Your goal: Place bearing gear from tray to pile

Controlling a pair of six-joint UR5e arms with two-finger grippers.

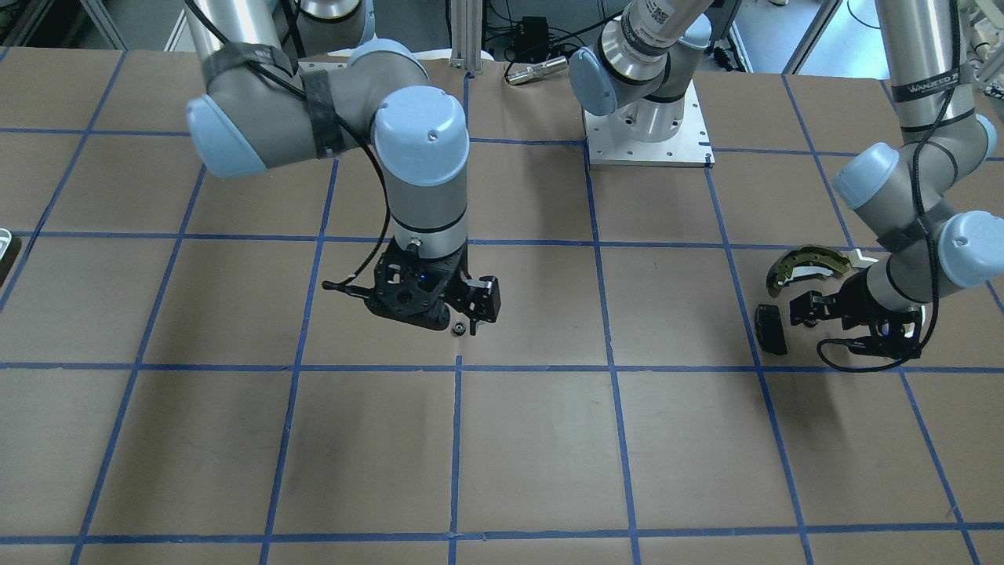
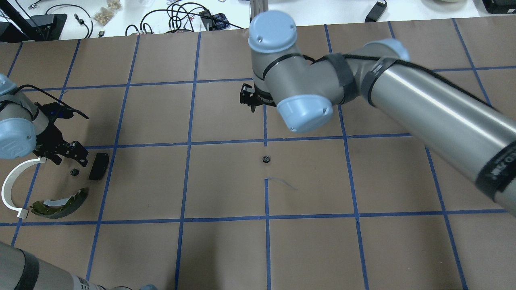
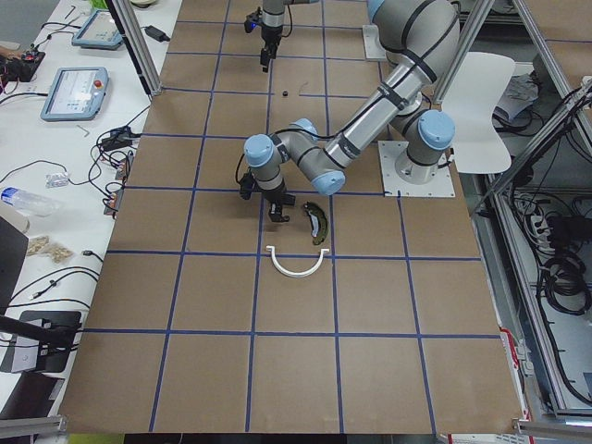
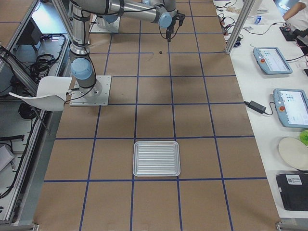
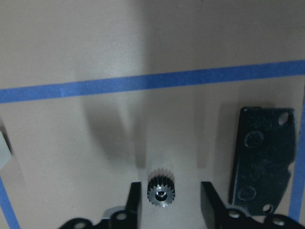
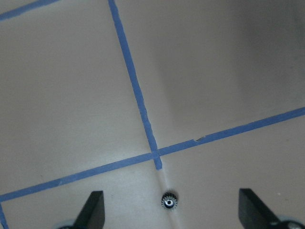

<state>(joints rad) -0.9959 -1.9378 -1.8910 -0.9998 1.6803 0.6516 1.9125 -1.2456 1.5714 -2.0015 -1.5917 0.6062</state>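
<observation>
One small dark bearing gear (image 2: 265, 159) lies on the table at the centre and also shows in the right wrist view (image 6: 168, 202). My right gripper (image 6: 171, 210) hovers above it, wide open and empty. A second gear (image 5: 161, 193) lies on the table between the open fingers of my left gripper (image 5: 170, 191), not gripped. It sits in the pile beside the black pad (image 2: 98, 166), the olive-gold brake shoe (image 2: 60, 205) and the white curved strip (image 2: 10, 189). The tray (image 4: 156, 158) lies far off on my right side, and only its corner (image 1: 5, 245) shows in the front view.
The left arm's base plate (image 1: 647, 145) stands at the robot's side of the table. Blue tape lines grid the brown table top (image 2: 225, 249). A small tear in the paper (image 2: 282, 183) lies near the centre gear.
</observation>
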